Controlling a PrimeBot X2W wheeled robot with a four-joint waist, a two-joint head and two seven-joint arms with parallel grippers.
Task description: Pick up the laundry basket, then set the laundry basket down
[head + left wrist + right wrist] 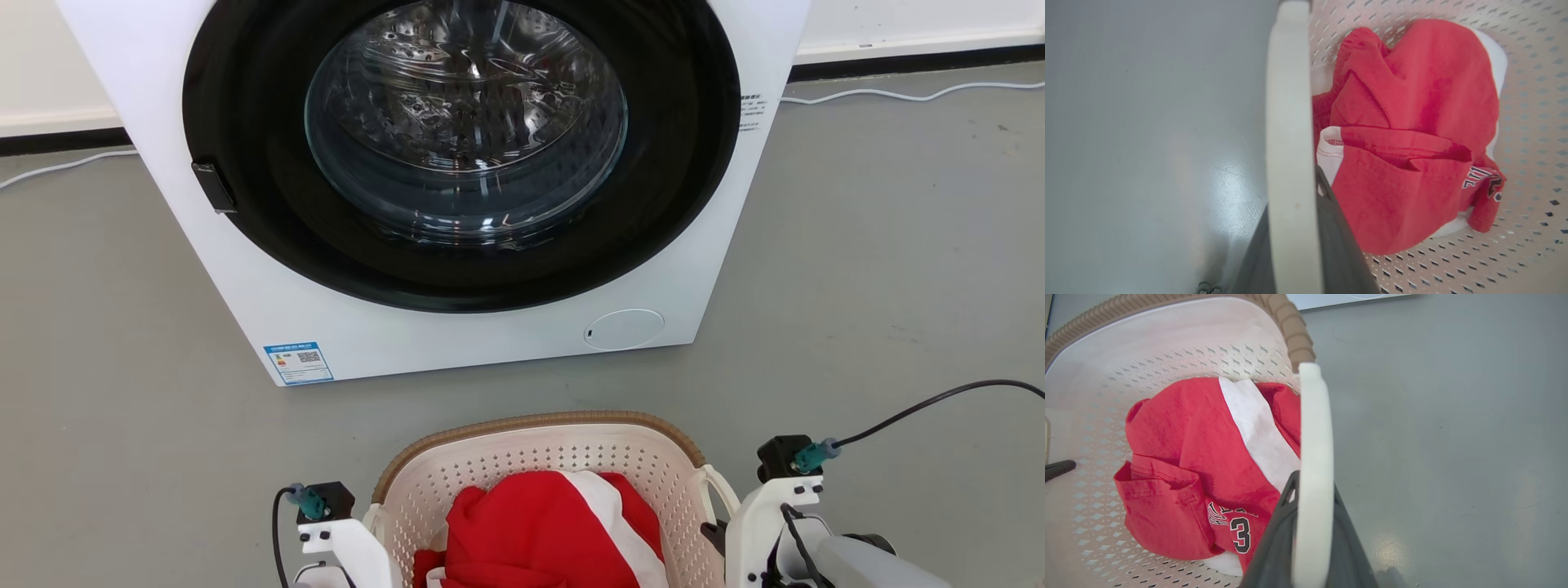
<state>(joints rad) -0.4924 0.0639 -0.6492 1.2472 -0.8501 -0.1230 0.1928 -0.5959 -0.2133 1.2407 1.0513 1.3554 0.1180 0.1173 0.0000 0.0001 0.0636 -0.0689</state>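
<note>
L gripper [1292, 190] is clamped on the laundry basket [539, 421]: its two dark fingers sit either side of the white loop handle [1288, 102] on my left, handle running straight up between them, jaws nearly closed on it; R gripper [1312, 484] has the same grip on the opposite white handle [1312, 416], one finger inside the loop, one outside. So I've got both sides of the basket held.

Head cam: basket sits between my two wrists, L wrist [347, 543] just off its left side, R wrist [767, 523] just off its right; brown woven-look rim faces the washing machine [457, 331]. Basket is in front of the washer w/ a strip of bare grey floor [898, 286] between them; can't tell if its base is on the floor or lifted off it.

Inside: a crumpled red-and-white jersey [1184, 449], black "3" w/ white outline showing, heaped in the middle against the perforated cream wall.

Washer door is round, dark-ringed, steel drum visible thru the glass [465, 122]; blue label [299, 363] at its lower-left corner; a white cable [898, 94] runs along the floor's far edge by the wall.
</note>
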